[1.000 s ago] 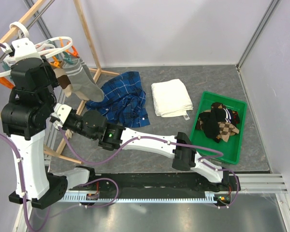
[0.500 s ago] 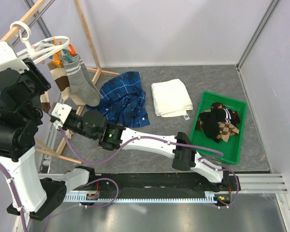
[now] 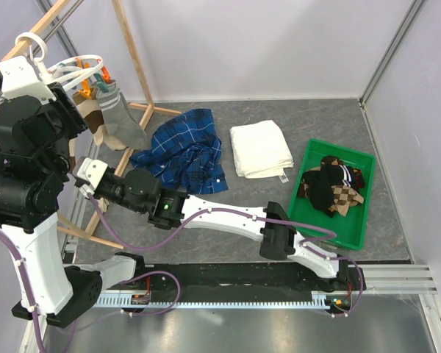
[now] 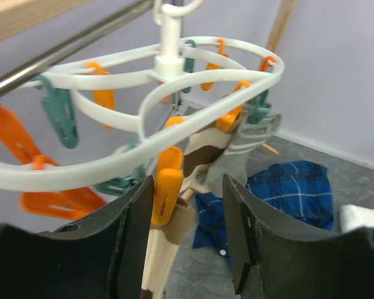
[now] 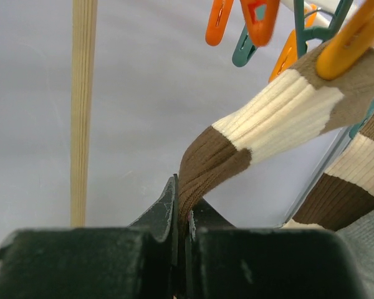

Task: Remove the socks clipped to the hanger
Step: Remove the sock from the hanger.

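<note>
With my right gripper (image 5: pixel 182 208) pinching the brown-and-cream striped sock (image 5: pixel 280 109) and my left gripper (image 4: pixel 187 212) spread around its orange plastic clothespin (image 4: pixel 166 187) on the white round plastic hanger (image 4: pixel 169 59), I must next squeeze that pin.

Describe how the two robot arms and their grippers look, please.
The left arm and right arm have white links between bulky black joints, with purple cables alongside. A green light glows on the right arm. The left gripper and right gripper each have two dark fingers.
</note>
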`<state>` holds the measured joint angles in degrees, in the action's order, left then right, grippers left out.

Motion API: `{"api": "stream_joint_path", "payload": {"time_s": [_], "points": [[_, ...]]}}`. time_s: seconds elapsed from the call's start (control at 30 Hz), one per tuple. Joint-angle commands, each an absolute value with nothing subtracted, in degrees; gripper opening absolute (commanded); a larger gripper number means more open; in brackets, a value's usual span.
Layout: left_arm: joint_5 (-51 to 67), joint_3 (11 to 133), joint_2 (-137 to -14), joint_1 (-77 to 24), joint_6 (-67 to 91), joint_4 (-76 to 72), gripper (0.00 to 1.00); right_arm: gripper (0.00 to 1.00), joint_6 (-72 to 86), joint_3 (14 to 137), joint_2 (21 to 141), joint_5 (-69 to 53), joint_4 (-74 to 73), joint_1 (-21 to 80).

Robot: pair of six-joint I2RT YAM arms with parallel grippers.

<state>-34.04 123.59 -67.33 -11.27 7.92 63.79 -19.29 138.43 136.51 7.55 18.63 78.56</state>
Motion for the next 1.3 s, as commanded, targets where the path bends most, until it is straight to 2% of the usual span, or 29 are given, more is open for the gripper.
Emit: {"api": "stream_joint_path", "payload": {"time_s": [0.0,0.3,0.63,1.27], "points": [[-26.46,124.89,-67.06,-11.16,11.78,62.84,0.56,0.00,-19.34,140.98,137.37,6.33,18.90,79.10],[-32.87,124.28,-67.68,-11.16,8.97,62.58,0.56,0.00,-19.51,139.92,136.32,5.89,19.25,79.19],[-47.01,121.12,-69.34,-11.16,3.70,62.23,0.54,0.00,-21.01,138.43,135.00,5.80,19.86,79.54],[-59.15,119.00,-71.63,-11.16,-7.82,58.27,0.49,0.00,-22.41,136.85,133.77,5.36,20.13,79.54]]}}
